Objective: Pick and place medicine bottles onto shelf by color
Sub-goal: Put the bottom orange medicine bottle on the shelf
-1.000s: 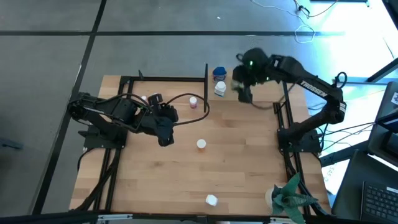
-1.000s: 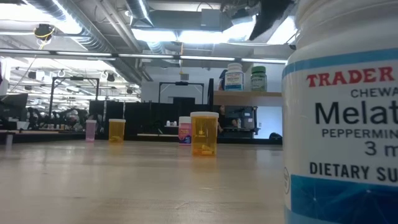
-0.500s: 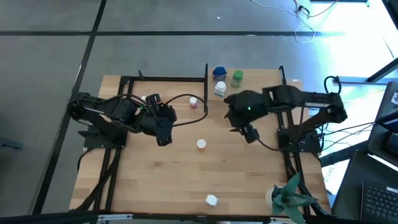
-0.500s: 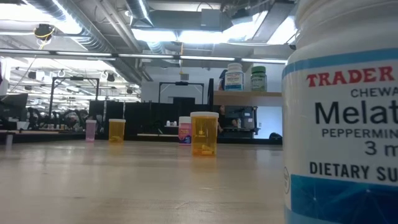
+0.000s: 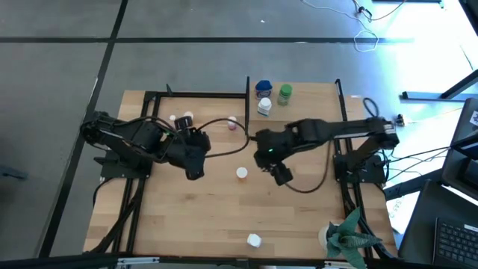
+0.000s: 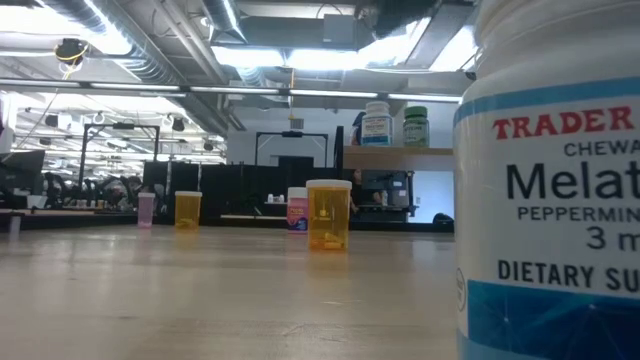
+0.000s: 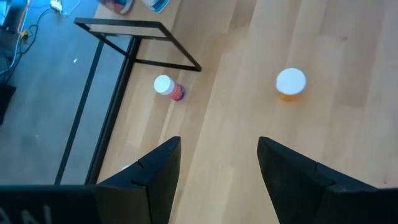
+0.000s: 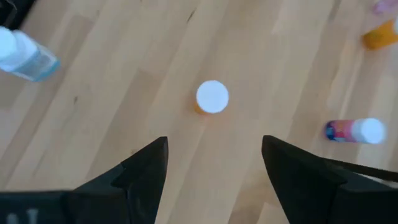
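High view: the right gripper (image 5: 270,166) is hanging over the middle of the table, just right of an orange bottle (image 5: 241,173) with a white cap; in the right wrist view its fingers (image 8: 140,168) are standing wide apart with that bottle (image 8: 212,98) showing beyond the gap. The left gripper (image 5: 191,158) is waiting left of centre, its fingers (image 7: 152,168) also spread wide and holding nothing. On the shelf (image 5: 314,93) at the far edge a blue bottle (image 5: 262,88), a white bottle (image 5: 264,107) and a green bottle (image 5: 284,93) are standing close together. A pink bottle (image 5: 232,123) is sitting near the far left frame, and a Melatonin bottle (image 5: 254,240) is standing at the near edge, filling the right of the low view (image 6: 560,190)
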Robot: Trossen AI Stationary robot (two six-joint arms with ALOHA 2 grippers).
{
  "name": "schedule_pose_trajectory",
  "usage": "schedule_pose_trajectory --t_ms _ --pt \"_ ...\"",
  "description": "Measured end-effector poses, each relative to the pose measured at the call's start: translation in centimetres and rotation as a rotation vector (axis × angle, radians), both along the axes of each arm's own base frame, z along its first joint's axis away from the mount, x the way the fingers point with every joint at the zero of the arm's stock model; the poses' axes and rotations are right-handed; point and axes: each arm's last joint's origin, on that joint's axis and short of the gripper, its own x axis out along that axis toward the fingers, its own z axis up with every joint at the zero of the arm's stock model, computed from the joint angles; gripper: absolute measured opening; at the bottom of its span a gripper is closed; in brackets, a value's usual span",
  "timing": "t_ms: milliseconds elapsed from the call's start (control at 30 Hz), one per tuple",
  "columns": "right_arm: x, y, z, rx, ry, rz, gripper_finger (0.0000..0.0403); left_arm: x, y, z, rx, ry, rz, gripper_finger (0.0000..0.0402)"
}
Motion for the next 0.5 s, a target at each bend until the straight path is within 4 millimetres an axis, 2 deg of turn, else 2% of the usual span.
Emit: schedule_pose_trajectory --t_ms 267,500 --pt "3.7 0.5 -4.7 -0.02 0.08 0.019 0.0262 -1.0 -2.1 -0.1 -0.018 0.008 -0.051 0.0207" --pt "6.2 0.7 -7.9 -0.027 0.094 0.032 0.0262 -1.6 -2.6 -0.3 -0.02 0.023 -0.044 0.0207"
